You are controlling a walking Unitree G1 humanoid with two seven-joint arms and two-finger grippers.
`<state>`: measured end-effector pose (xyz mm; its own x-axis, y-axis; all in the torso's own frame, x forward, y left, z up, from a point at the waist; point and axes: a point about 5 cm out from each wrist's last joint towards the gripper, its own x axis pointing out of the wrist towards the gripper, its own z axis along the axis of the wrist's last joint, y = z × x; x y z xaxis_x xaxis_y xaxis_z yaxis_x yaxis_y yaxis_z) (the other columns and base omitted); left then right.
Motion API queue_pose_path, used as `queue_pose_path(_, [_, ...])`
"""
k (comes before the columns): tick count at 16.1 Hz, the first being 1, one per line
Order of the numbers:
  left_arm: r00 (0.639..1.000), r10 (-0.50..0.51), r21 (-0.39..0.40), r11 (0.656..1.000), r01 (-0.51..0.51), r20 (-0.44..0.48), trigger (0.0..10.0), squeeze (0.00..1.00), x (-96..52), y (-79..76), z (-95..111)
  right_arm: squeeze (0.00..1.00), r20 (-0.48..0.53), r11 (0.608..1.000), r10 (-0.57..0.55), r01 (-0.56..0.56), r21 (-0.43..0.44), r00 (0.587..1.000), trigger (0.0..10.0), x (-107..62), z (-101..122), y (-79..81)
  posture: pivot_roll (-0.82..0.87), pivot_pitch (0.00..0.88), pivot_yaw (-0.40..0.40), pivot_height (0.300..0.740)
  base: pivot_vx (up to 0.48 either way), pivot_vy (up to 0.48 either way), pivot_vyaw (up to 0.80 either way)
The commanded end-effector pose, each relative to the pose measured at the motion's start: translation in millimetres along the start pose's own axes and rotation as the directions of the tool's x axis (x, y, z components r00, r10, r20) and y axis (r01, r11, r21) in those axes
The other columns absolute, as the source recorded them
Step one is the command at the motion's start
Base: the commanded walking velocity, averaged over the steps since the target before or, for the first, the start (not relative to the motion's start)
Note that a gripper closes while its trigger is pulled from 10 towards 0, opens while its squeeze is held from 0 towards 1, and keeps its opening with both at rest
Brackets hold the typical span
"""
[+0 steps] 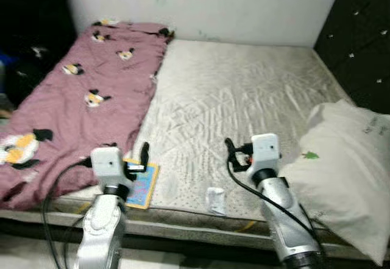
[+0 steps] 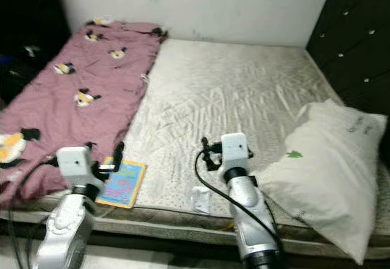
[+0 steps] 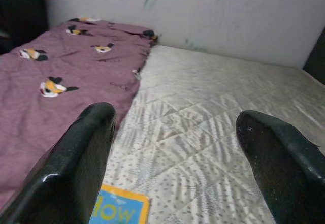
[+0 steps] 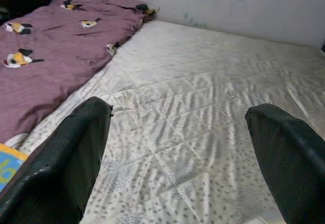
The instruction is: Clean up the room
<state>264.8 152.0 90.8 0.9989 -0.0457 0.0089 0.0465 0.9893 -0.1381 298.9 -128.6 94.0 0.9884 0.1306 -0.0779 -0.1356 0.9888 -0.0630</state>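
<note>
A bare white mattress (image 1: 244,98) lies before me, with a mauve blanket (image 1: 85,92) printed with cartoon figures spread over its left side. At the front edge lies a yellow and blue book (image 1: 142,186), and beside it a small crumpled white packet (image 1: 216,200). My left gripper (image 1: 133,160) hovers well above the book's near end, open with nothing between its fingers (image 3: 76,173). My right gripper (image 1: 234,154) is held over the mattress behind the packet, also open and empty, its fingers (image 4: 61,163) wide apart.
A big white pillow (image 1: 341,183) leans at the front right corner of the bed. A dark padded headboard (image 1: 359,43) stands along the right side and a marked white wall (image 1: 213,7) along the back. Dark clutter (image 1: 24,55) sits left of the bed.
</note>
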Motion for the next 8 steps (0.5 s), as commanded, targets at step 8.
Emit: queue_pose_path(8, [1.0,-0.004,-0.011,1.0,0.004,-0.007,10.0,0.0,-0.2,-3.2,3.2,0.0,-0.017,0.997,-0.063,0.064,0.035,0.998,10.0,-3.5,0.0,-13.2,-0.01,0.056,-0.038,0.74,0.0,0.0,-0.45])
